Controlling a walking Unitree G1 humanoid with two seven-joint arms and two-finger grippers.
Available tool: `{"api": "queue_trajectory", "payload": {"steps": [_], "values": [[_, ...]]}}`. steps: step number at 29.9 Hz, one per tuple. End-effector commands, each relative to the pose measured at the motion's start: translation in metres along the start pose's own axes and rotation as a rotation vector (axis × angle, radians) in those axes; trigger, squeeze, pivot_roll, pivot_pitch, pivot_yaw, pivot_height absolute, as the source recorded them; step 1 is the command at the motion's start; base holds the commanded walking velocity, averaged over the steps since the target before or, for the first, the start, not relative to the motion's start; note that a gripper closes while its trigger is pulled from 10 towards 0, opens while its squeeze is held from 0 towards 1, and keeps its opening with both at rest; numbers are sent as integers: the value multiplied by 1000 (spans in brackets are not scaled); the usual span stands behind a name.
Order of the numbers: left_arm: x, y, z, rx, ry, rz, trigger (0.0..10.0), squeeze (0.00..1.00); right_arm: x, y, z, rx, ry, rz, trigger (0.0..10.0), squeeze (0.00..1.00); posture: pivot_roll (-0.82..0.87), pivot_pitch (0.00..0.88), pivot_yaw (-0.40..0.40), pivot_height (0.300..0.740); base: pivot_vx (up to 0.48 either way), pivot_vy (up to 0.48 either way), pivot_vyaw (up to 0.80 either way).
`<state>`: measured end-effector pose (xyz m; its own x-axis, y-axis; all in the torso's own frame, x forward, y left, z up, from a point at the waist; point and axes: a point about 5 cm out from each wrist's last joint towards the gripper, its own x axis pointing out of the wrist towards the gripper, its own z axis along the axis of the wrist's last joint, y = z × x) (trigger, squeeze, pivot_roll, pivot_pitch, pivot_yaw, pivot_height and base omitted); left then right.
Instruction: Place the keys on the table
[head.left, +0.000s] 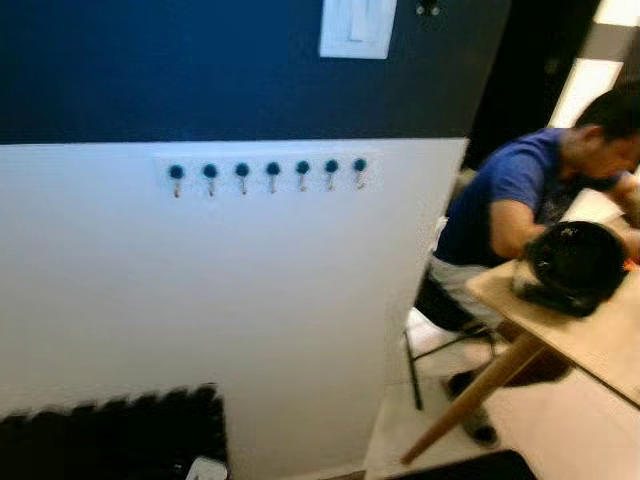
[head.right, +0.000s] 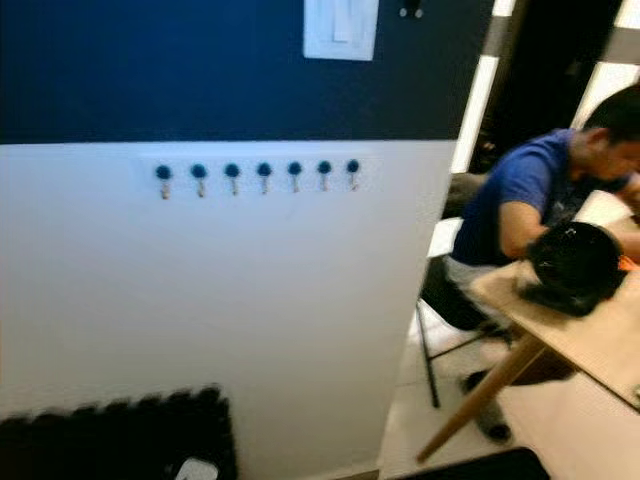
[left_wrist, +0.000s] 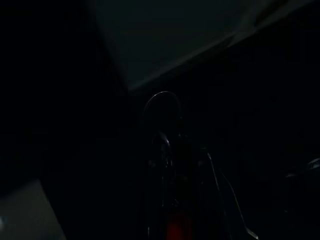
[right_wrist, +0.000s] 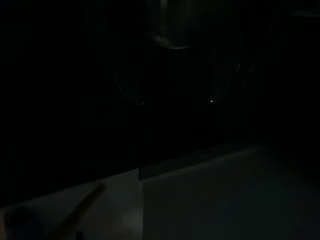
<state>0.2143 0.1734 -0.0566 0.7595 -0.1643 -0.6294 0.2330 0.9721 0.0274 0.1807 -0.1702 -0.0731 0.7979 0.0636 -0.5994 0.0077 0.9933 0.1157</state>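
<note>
You're facing the hook rack on the wall, and I can't spot the keys. The tabletop lies right, beside a seated person; turn there next. Both grippers' state: can't tell.

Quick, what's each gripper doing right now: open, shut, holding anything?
Left gripper: cannot be told, its wrist view is too dark.
Right gripper: cannot be told, equally dark.

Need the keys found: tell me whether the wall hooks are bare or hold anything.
Bare: each hook in the wall hooks row shows only its blue knob and short peg, nothing hanging.
</note>
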Motion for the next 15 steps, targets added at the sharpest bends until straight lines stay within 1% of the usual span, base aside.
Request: {"api": "queue_trajectory", "payload": {"steps": [1,15], "values": [[0,-1,1,1,-11,-1,10000,0,-2,-5,-2,-4,6,-12,10000,0,55,25,23,740,0,0,-800],[-2,0,-1,-6,-19,2,10000,0,-2,-6,-1,-15,4,-7,10000,0,53,18,21,740,0,0,-800]]}}
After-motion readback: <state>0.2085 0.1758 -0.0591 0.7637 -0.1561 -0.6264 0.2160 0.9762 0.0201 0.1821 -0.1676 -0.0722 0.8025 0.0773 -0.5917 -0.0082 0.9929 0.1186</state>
